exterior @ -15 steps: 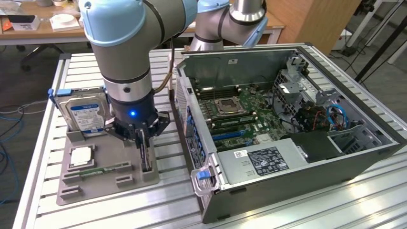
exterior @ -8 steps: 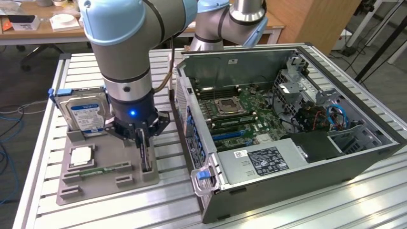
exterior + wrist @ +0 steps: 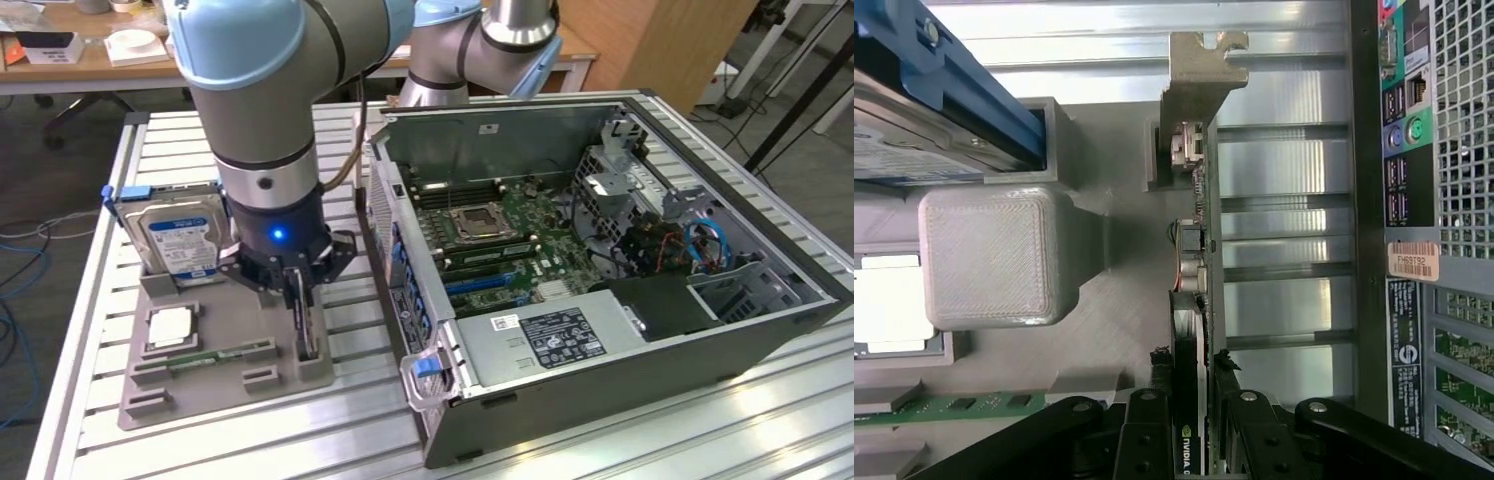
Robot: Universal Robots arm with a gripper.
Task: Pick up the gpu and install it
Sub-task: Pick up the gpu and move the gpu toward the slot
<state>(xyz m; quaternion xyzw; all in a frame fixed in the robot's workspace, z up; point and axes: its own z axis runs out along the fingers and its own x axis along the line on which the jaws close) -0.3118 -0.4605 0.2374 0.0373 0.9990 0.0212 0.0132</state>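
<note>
End effector (image 3: 1192, 405) is clamped across the gpu (image 3: 1199, 270), which stands edge-on in the tray (image 3: 200, 400). Likely light, stiff, fragile; the flat mid-length faces suit gripping.

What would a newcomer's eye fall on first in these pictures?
The blue-grey robot arm reaches down at the exterior view's left, its gripper shut on the gpu, which stands edge-on in a grey holder. At that view's right lies an open computer case, its motherboard bare.

The gpu (image 3: 308, 338) stands edgewise in the tray (image 3: 200, 405), between the hard drive (image 3: 180, 238) and computer case (image 3: 574, 400).
</note>
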